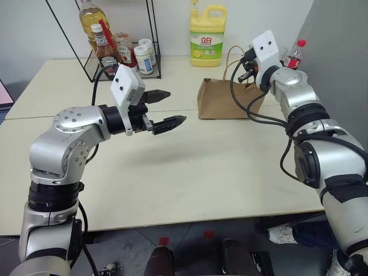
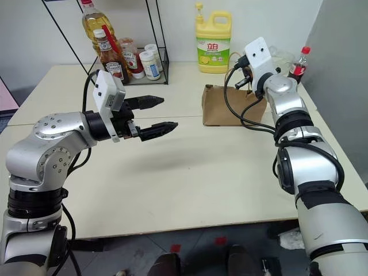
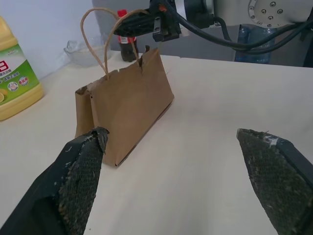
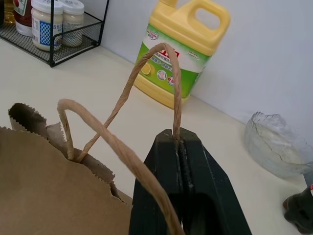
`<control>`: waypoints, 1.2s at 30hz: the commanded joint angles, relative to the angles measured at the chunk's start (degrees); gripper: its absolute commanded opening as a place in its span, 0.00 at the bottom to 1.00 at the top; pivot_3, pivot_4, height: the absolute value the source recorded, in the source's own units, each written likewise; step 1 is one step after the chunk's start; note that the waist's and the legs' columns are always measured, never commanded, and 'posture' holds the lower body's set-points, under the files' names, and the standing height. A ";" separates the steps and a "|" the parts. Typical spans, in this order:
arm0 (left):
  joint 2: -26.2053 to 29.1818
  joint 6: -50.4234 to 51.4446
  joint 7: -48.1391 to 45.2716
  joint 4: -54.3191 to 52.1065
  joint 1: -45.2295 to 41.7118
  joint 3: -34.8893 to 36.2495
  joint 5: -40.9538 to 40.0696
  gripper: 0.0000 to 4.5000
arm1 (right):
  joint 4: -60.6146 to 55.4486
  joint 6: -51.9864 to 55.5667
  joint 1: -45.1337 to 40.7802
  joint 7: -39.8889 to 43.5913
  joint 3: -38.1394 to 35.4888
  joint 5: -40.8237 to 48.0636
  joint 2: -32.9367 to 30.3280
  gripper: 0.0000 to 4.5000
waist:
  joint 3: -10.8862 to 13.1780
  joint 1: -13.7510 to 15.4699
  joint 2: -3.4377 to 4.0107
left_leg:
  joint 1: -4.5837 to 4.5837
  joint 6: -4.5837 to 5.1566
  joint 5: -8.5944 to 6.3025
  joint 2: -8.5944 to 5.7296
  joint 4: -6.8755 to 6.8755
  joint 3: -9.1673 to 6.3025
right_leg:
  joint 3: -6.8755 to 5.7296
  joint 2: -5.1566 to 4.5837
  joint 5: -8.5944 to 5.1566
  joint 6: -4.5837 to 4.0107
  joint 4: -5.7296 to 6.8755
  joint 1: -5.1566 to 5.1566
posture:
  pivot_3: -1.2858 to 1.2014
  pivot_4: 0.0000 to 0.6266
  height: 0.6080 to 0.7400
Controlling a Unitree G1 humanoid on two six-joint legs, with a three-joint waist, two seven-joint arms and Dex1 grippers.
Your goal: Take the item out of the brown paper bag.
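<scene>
Bag: the brown paper bag (image 1: 229,99) is standing upright on the desk (image 1: 201,172), toward the back and on the robot's right side. Its top edge is jagged and its mouth is pinched nearly flat.
Item: the inside of the bag is hidden, so I cannot tell if a bottle is sitting in there.
Handles: 2 thin twisted paper loops are sticking up from the bag's top. 1 handle (image 4: 173,83) is running down into the right pincer.
Right pincer: the right pincer (image 4: 180,147) is clenching that handle loop, with its 2 black fingers pressing together just above the bag's top edge.
Left pincer: the left pincer (image 1: 163,109) is hanging above the bare desk, well apart from the bag and pointing toward it. It is released, with its 2 fingers (image 3: 80,178) spreading wide and gripping nothing.
Jug: a big yellow jug (image 1: 207,37) is standing behind the bag, near the wall.
Cola bottle: a dark bottle with a red cap (image 1: 294,54) is standing behind the right arm.
Bowl: a clear bowl (image 4: 276,144) is sitting near the dark bottle.
Rack: a black wire rack (image 1: 123,52) is standing at the back left, with sauce bottles and small jars inside it.
</scene>
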 commanded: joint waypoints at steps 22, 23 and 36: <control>-5.38 6.10 16.68 -16.92 16.28 11.25 -7.46 1.00 | -4.02 3.01 -12.55 1.94 -8.60 8.84 11.46 0.00 | 0.05 -0.81 0.07 | -0.02 0.00 0.00 0.01 0.00 0.00 | 0.03 0.00 0.00 0.00 0.05 -0.02 | 0.52 0.24 1.00; -5.79 6.61 17.87 -18.48 18.06 11.96 -7.99 1.00 | -4.11 3.31 -12.87 1.85 -8.78 9.16 11.97 0.00 | 0.05 -0.87 0.07 | -0.02 -0.01 0.00 0.01 -0.01 0.00 | 0.04 0.00 0.00 0.00 0.05 -0.02 | 0.52 0.24 1.00; -10.80 9.29 31.88 -30.95 30.90 19.21 -15.33 1.00 | -6.32 6.36 -15.33 0.98 -10.30 12.98 19.92 0.00 | 0.05 -0.87 0.07 | -0.25 -0.01 0.00 0.00 0.12 -0.07 | 0.01 0.00 0.00 0.00 0.08 -0.03 | 0.52 0.24 1.00</control>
